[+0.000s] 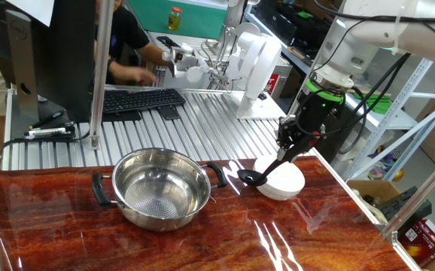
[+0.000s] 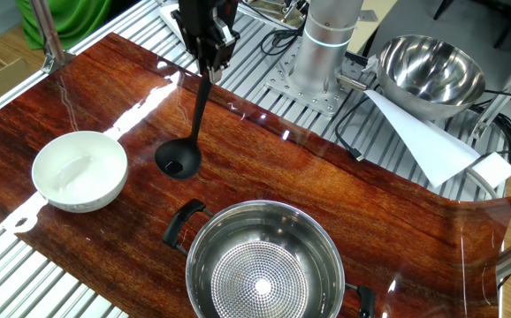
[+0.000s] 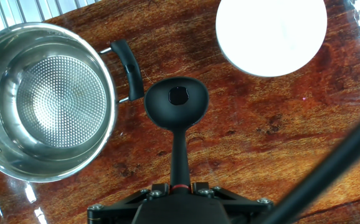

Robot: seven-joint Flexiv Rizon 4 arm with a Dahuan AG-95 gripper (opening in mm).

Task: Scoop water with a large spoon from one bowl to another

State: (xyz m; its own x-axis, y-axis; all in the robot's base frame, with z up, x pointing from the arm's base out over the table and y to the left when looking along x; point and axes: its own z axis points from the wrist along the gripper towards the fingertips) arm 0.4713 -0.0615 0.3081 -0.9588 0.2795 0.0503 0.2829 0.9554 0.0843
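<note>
In one fixed view the hand (image 1: 293,143) grips the large spoon (image 1: 266,168) by its handle top, cup hanging between steel pot (image 1: 161,188) and white bowl (image 1: 281,181): mid-task, no pour visible.

The other fixed view shows the cup over bare worktop (image 2: 326,177); whether it carries water I cannot tell.

The hand view counts one spoon, one pot, one white bowl; transfers likely remain.

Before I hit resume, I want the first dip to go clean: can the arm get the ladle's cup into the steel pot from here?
Probably yes. The end effector is shut on the ladle, whose cup hangs between the steel pot and the white bowl, and nothing stands between the cup and the pot's open mouth.
</note>
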